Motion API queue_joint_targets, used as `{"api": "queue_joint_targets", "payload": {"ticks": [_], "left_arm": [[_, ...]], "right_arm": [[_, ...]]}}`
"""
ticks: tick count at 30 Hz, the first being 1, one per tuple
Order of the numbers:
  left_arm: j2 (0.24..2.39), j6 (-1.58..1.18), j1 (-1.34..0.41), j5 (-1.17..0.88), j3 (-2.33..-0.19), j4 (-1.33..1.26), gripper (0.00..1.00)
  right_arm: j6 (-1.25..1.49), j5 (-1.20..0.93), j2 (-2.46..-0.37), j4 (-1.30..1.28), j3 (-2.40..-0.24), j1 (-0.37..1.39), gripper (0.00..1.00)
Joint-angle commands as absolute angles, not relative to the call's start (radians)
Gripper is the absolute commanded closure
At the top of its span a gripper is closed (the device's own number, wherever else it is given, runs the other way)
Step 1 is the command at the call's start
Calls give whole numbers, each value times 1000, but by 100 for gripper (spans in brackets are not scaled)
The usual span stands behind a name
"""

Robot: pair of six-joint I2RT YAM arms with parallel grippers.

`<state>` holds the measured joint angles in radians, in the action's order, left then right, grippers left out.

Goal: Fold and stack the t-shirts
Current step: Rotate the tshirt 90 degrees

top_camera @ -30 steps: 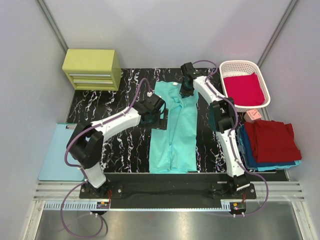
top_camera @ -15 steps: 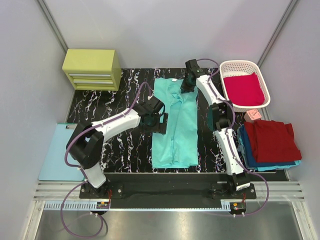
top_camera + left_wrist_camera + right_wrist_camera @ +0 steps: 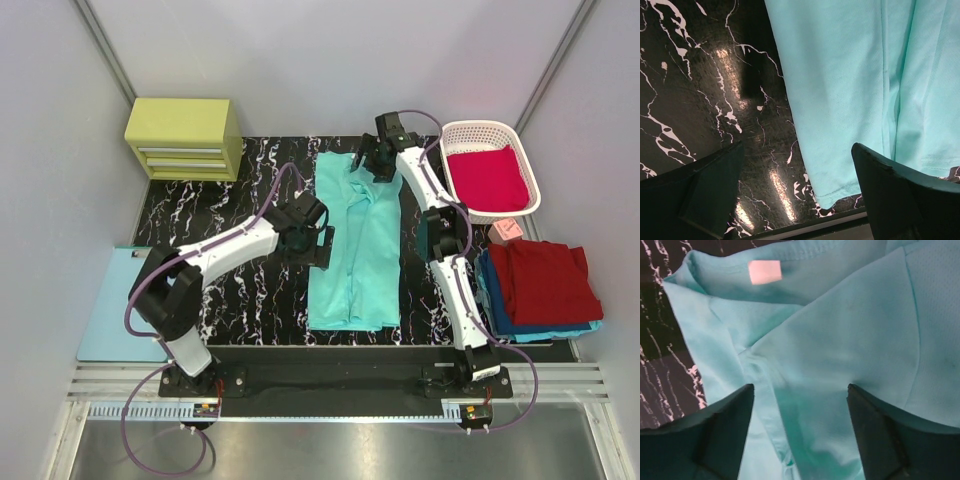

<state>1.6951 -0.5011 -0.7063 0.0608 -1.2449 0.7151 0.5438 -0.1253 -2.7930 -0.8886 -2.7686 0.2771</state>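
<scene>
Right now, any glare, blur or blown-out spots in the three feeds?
Left wrist: lamp glare in patches on the black marbled mat; mint-teal t-shirt sharp; left gripper's fingers dark and soft. Right wrist: white neck label nearly blown out, cloth slightly soft, right gripper's fingers near-black silhouettes. Top external: even light, sharp throughout, only faint shadows on the mat.

Black tabletop [image 3: 255, 290] veined with white marbling, closed in on its far, left and right sides by plain pale grey walls [image 3: 330, 60], a slanted metal strip [image 3: 105, 50] running up from each far corner. At the tabletop's far left corner, a small yellow-green drawer cabinet [image 3: 183, 138] with its drawers shut; along the tabletop's near edge, aluminium rails [image 3: 340, 382], then a dull grey metal sheet [image 3: 330, 450]. Soft glints of light [image 3: 732, 55] on the tabletop's glossy black surface.
</scene>
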Motion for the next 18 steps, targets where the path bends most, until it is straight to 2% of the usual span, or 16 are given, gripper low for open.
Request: {"api": "queue_joint_targets", "payload": {"ticks": [1,3,6,11,15,18], "left_arm": [[1631,-489,-707,98,-1289,681,5],[1623,-492,-707,95,-1264,654,5],[1624,-506,-707,71,-1212,605,5],[1640,-514,-726,60,-1141,574,6],[1591,-509,-747,60,-1072,578,7],[1528,-502,-761,75,-1025,594,7]], "right_arm": [[503,-31,-2564,-934,-2766,310,13],[494,-6,-2455,-963,-2712,339,13],[471,109,-2288,-953,-2500,382,13],[489,256,-1958,-836,-1929,468,14],[540,265,-1764,-810,-1494,526,17],[607,256,-1593,-786,-1264,537,19]]}}
